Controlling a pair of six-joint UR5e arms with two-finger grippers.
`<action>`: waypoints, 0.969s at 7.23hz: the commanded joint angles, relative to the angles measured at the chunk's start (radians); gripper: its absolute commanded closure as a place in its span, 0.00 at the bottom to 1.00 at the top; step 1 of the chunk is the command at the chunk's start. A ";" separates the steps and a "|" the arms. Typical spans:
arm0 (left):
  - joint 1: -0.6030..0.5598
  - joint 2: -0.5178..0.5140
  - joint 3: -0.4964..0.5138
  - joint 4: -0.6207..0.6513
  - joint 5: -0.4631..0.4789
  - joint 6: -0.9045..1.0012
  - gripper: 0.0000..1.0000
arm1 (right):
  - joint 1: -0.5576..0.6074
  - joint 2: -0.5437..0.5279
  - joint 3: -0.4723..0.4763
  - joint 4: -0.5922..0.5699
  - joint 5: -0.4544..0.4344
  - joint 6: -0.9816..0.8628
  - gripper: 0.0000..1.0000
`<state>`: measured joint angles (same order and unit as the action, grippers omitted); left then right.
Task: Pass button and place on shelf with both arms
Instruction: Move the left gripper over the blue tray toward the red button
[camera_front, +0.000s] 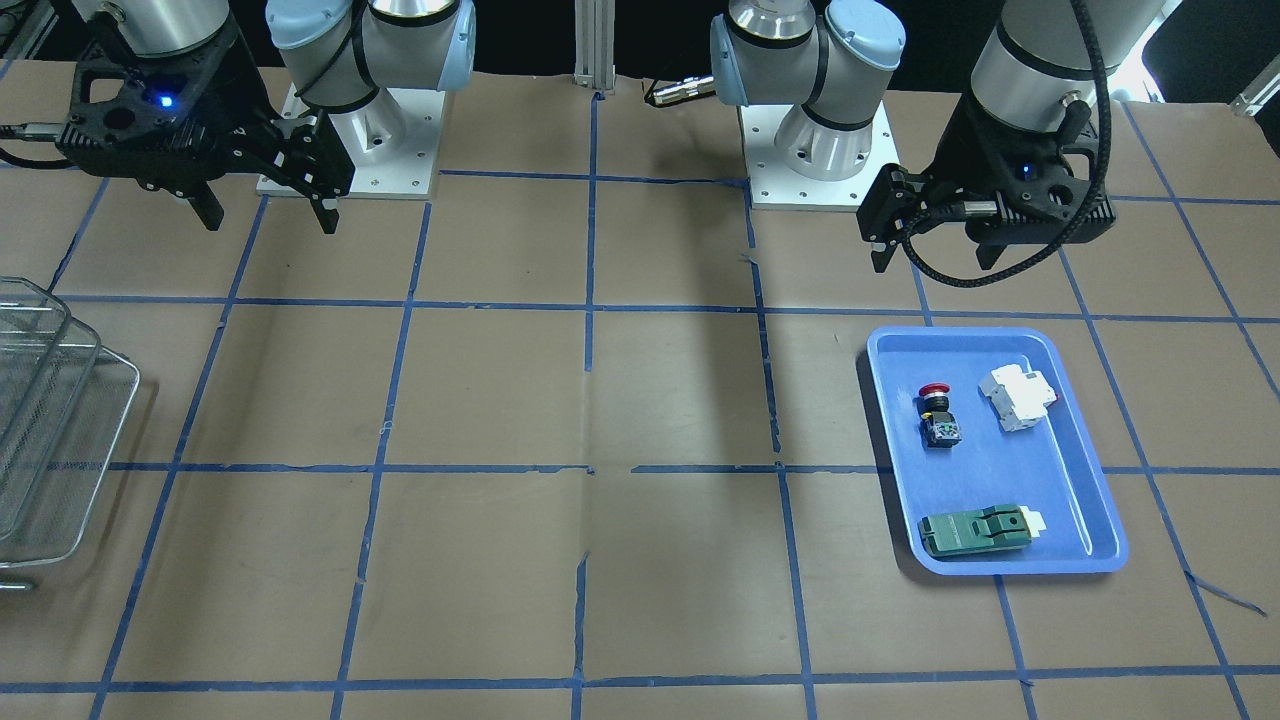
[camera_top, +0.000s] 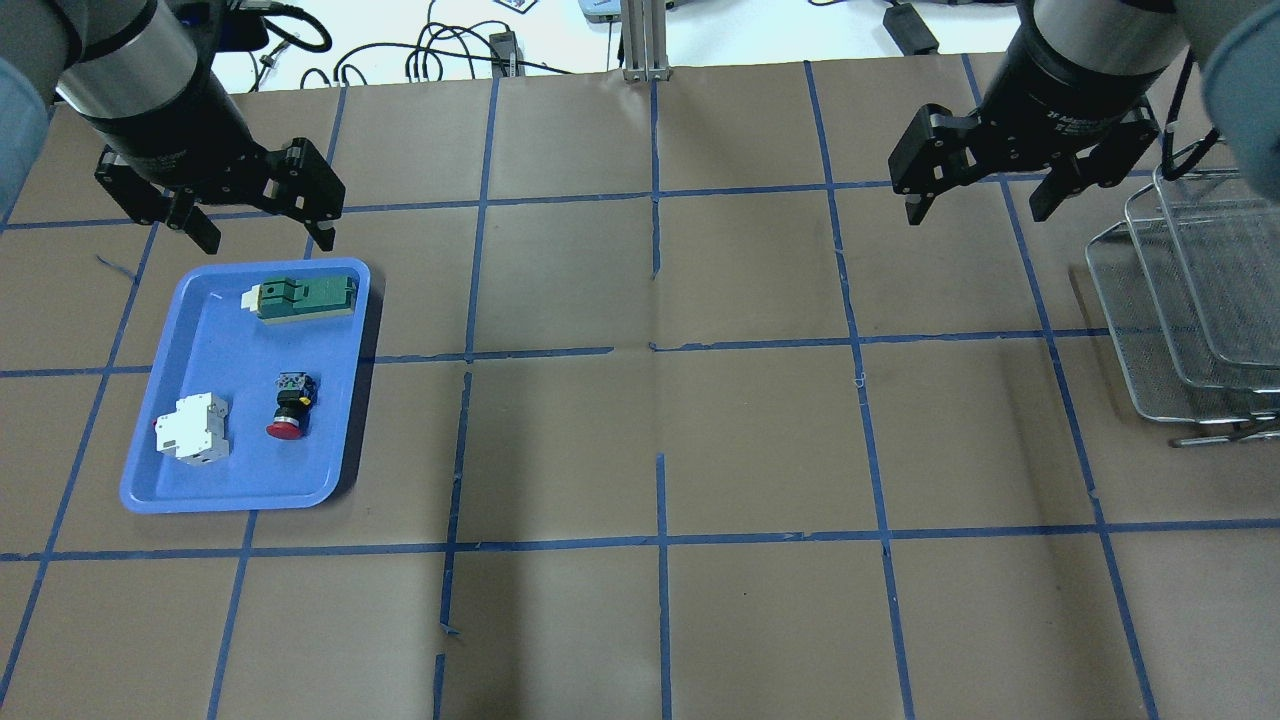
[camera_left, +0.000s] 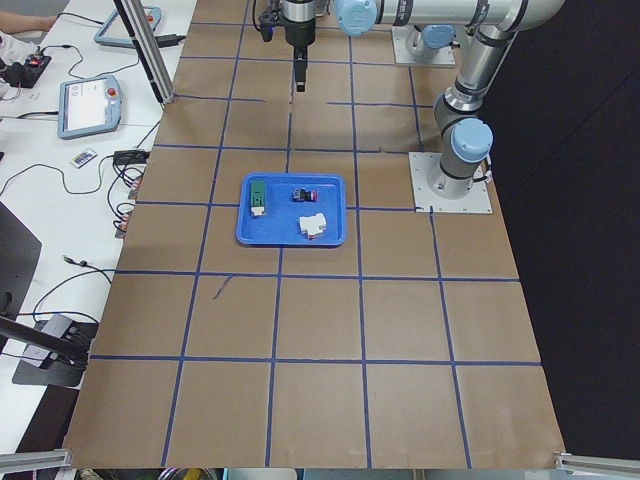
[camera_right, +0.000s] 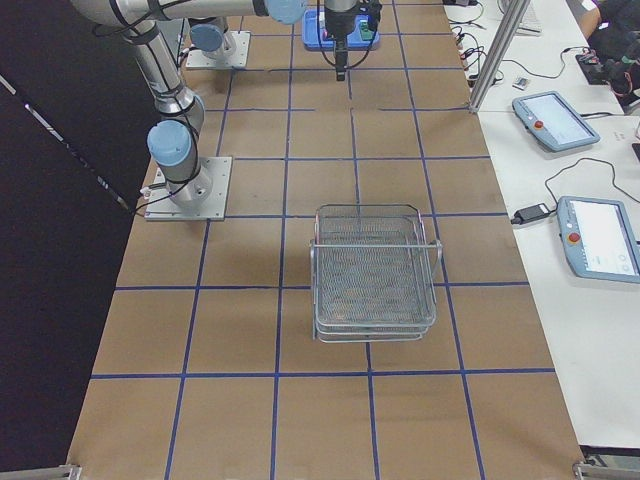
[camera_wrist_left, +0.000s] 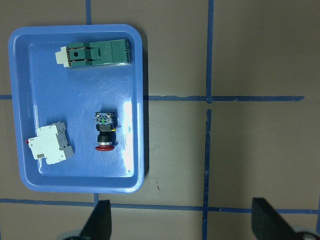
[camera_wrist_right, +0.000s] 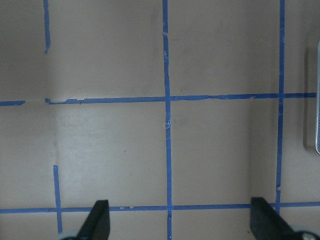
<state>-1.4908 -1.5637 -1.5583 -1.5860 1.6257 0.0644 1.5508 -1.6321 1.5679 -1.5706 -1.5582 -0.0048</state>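
Note:
The button with its red cap lies on its side in the blue tray. It also shows in the overhead view and in the left wrist view. My left gripper is open and empty. It hovers above the table just past the tray's right edge, with both fingers in the left wrist view. My right gripper is open and empty over bare table, beside the wire-mesh shelf. The shelf stands at the table's right end.
The tray also holds a white breaker block and a flat green part. Brown paper with a blue tape grid covers the table. The two arm bases stand at the robot's side of the table.

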 joint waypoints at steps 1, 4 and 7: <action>0.000 0.001 -0.003 -0.002 -0.023 0.005 0.00 | 0.000 0.000 -0.009 0.001 0.003 0.002 0.00; 0.010 -0.024 -0.002 0.009 -0.061 0.008 0.00 | 0.000 0.000 -0.009 0.000 0.003 0.002 0.00; 0.206 -0.024 -0.130 0.118 -0.067 0.305 0.00 | -0.002 0.000 -0.009 0.001 0.035 0.003 0.00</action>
<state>-1.3998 -1.5811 -1.6148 -1.5567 1.5668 0.2635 1.5500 -1.6322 1.5585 -1.5705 -1.5385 -0.0017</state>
